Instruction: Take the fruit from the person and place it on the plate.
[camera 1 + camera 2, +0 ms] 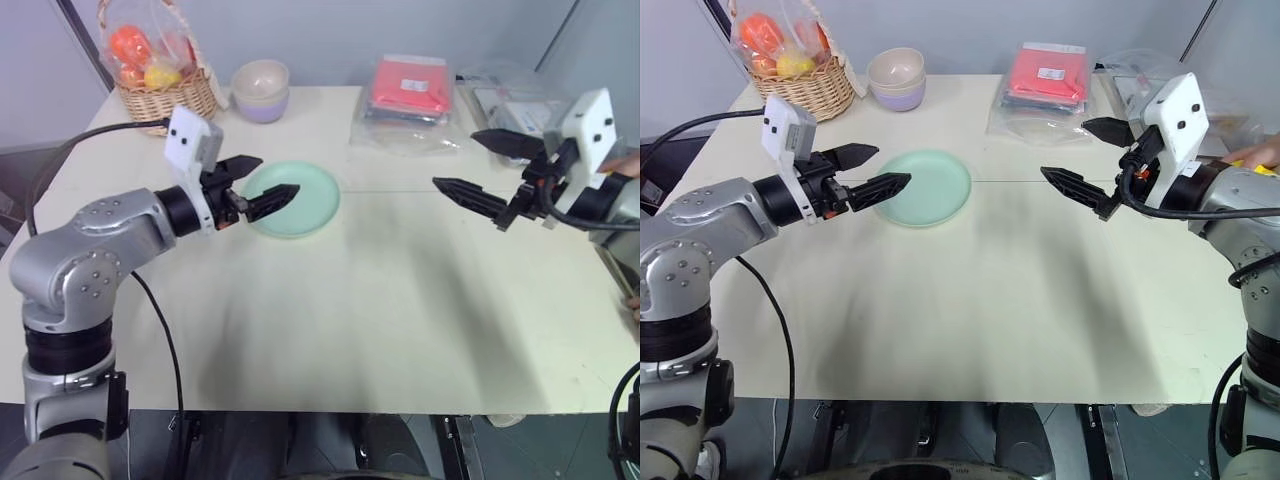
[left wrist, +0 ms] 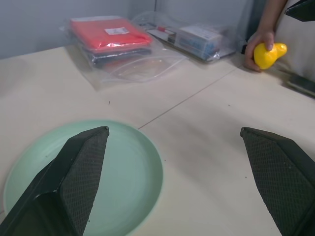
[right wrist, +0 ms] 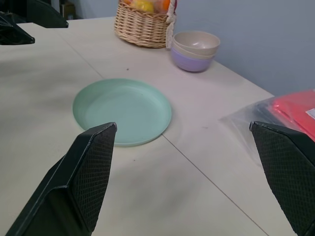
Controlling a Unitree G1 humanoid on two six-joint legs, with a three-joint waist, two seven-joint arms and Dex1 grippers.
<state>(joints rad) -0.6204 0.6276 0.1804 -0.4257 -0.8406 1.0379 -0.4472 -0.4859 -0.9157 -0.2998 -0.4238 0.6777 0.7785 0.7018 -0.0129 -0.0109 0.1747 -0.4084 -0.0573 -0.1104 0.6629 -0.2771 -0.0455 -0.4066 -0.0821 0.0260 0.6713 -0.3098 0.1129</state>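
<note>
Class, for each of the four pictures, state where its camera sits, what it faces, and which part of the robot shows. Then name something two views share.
Left eye view: on the head, looking down over the table; both arms and open tools show, left tool, right tool.
Right eye view: beside it, same scene.
Left wrist view: along its open fingers toward the person's hand holding the fruit.
Right wrist view: along its open fingers toward the bowls and basket.
Shared: both wrist views show the plate.
</note>
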